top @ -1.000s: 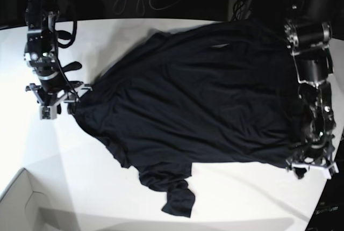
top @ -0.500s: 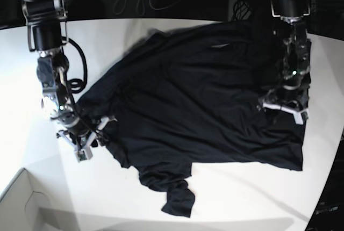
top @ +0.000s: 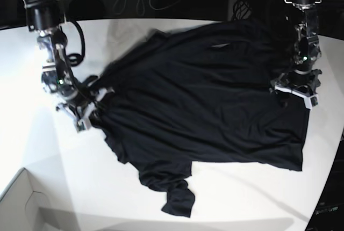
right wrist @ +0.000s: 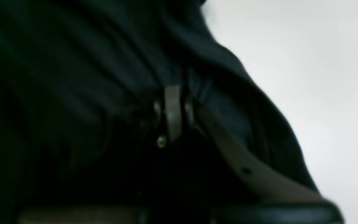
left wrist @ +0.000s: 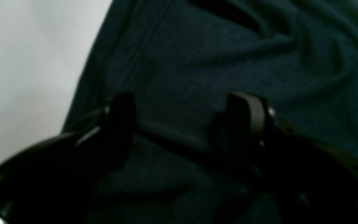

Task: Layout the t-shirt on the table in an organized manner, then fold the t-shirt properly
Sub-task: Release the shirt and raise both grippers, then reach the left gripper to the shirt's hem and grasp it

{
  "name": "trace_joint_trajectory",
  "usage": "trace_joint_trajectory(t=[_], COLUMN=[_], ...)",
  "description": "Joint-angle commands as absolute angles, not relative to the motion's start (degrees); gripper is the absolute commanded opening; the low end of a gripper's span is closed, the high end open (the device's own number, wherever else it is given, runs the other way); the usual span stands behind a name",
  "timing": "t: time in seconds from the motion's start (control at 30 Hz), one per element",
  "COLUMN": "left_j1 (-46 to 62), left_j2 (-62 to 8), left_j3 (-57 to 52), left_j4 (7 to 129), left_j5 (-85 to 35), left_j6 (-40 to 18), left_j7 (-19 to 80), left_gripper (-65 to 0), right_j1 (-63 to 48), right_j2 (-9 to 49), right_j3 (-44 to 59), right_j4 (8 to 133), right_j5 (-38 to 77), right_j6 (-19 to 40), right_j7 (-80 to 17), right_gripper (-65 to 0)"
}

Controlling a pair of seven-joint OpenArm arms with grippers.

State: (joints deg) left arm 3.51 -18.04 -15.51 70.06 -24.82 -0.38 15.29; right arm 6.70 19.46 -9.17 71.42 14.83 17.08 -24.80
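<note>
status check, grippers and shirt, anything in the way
Right gripper shut on the t-shirt edge. Left gripper open, jaws over the cloth, nothing pinched. T-shirt rumpled on the table, sleeve bunched at front. Nothing in the way.

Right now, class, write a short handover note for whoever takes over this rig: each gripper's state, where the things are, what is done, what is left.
Right gripper: shut on the t-shirt at its edge.
Left gripper: open, jaws apart over the fabric near the opposite edge.
T-shirt: on the table, spread but rumpled, one sleeve bunched near the front.
Done: a rough spread only.
Left: flatten it, straighten the sleeve, then fold.
</note>
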Motion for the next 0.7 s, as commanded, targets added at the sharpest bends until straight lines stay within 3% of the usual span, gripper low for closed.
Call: trace_joint_trajectory(t=[0.0, 0.43, 0.67], left_j1=[2.6, 2.5, 2.4], left_j2=[-19.0, -19.4, -19.2], left_j3=[-17.2, -20.7, -20.7], left_j4=[70.9, 70.8, 77.0], left_j5=[-24.8, -24.7, -24.9], left_j6=[-0.2, -0.3, -0.3], left_j7=[13.7, 13.7, 13.7], left_gripper=[-20.6, -20.6, -20.6], right_j1=[5.4, -12.3, -14.9], right_j2=[20.2, 25.0, 26.6], right_j3=[-9.0, -8.8, -3.9], right_j4=[74.1, 88.9, 98.7], right_j5=[14.6, 14.6, 14.6], right_j6=[17.2, 17.2, 17.2], right_j7=[-25.8, -25.8, -25.8], right_gripper=[-65.0, -65.0, -65.0])
